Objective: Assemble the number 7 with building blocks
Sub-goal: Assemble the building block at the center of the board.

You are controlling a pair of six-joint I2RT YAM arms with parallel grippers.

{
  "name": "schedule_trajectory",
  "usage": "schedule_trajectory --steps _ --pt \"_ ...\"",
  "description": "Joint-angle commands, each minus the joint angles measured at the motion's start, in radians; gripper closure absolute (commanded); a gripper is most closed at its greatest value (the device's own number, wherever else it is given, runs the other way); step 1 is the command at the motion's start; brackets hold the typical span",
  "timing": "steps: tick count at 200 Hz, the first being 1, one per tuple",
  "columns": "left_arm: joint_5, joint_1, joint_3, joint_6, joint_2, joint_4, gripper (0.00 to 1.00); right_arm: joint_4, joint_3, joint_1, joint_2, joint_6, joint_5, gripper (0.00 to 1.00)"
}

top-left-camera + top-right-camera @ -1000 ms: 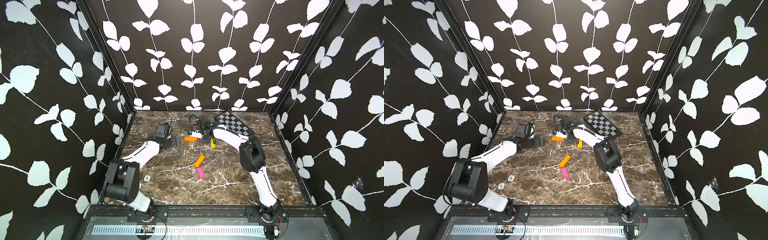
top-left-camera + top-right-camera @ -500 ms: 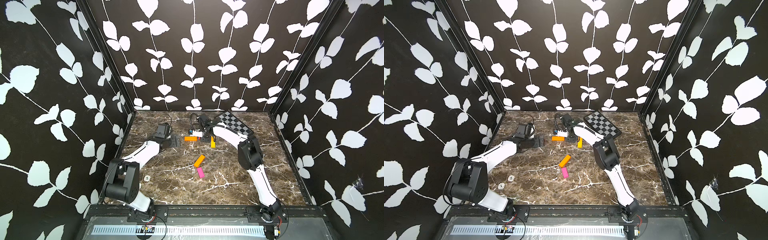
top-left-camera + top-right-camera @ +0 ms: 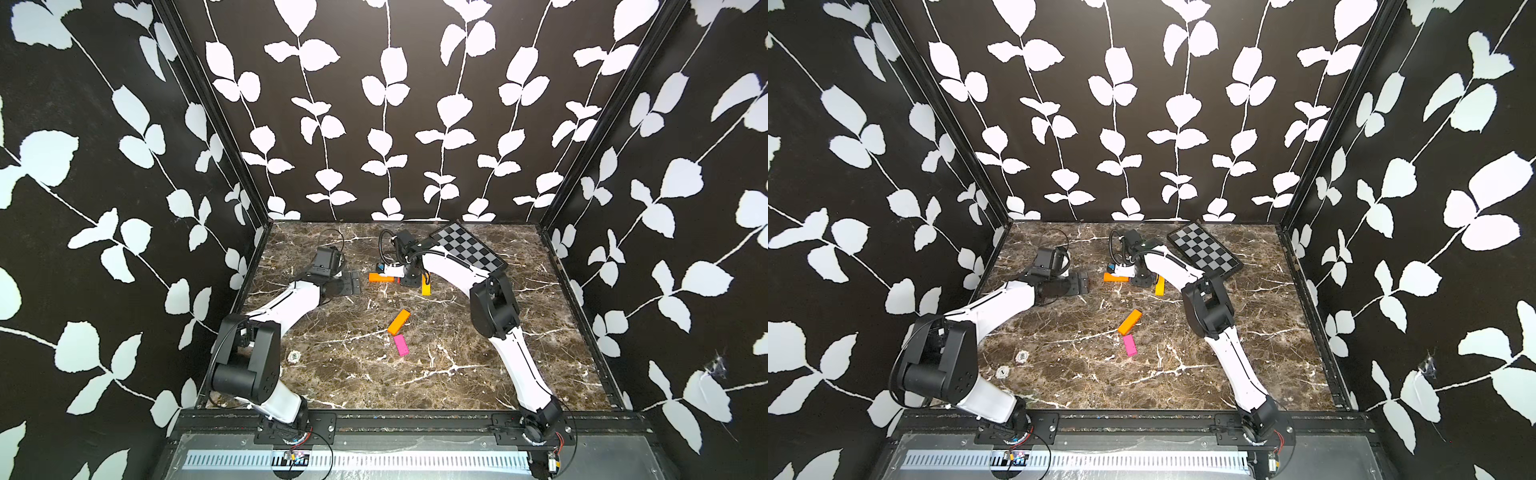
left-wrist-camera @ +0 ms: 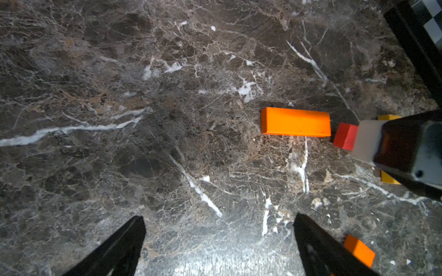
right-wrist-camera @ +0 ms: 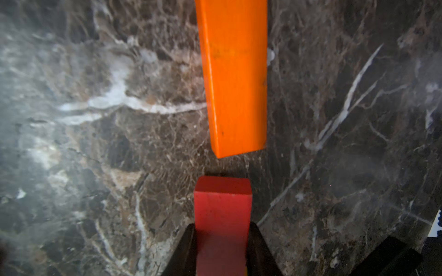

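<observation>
The right gripper is clamped on the red-orange block. The block's free end faces the end of an orange block, in line with it and a small gap apart. The yellow block lies just beside this gripper. The left gripper hangs over the bare marble table, jaws wide apart, with that orange block ahead of it. A second orange block and a pink block lie close together, well apart from both grippers.
</observation>
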Motion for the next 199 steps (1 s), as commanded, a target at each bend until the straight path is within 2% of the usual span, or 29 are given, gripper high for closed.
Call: schedule_trajectory --steps 1,37,61,96,199 --pt "0.009 0.007 0.01 -0.002 -0.002 0.007 0.01 -0.027 0.027 -0.005 0.014 -0.024 0.003 1.0" --pt "0.009 0.007 0.008 -0.003 -0.002 0.008 0.01 -0.039 0.033 -0.006 0.023 -0.026 0.003 1.0" --pt "0.01 0.007 0.009 -0.003 -0.002 0.009 0.01 -0.041 0.032 -0.005 0.025 -0.029 0.009 0.95" --pt "0.013 0.007 0.009 -0.005 -0.001 0.009 0.01 -0.04 0.032 -0.006 0.026 -0.029 0.01 0.81" --pt "0.021 0.007 0.004 -0.009 0.001 0.015 0.01 -0.011 0.039 -0.005 0.033 -0.02 0.035 0.66"
